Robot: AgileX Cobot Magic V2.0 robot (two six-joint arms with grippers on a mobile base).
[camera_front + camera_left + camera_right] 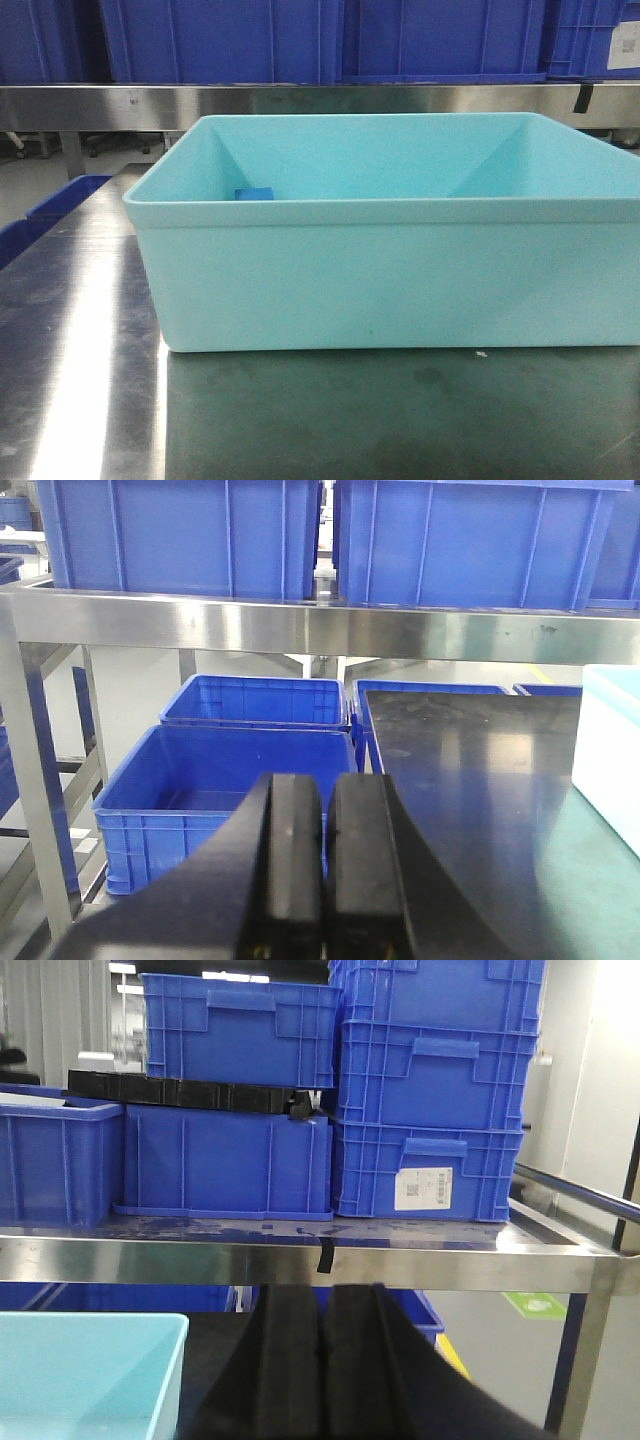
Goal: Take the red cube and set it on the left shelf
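Note:
The red cube is out of view in every frame. The left shelf point(300, 628) is a brushed steel rack tier with a flat front rail, loaded with deep-blue ribbed crates point(180, 535). Its rail point(300, 100) also runs behind the tub in the front view. My left gripper point(325, 785) is shut with nothing between its black fingers; it hovers near the left edge of the dark steel tabletop point(470, 780), below the rail. My right gripper point(320, 1295) is shut and empty too, below the rail and right of the tub.
A pale teal tub point(380, 280) stands on the tabletop point(300, 420), with a small blue block point(254, 194) inside at its back left. Open blue crates point(220, 770) sit on the floor left of the table. Stacked blue crates point(430, 1090) fill the tier ahead of the right gripper.

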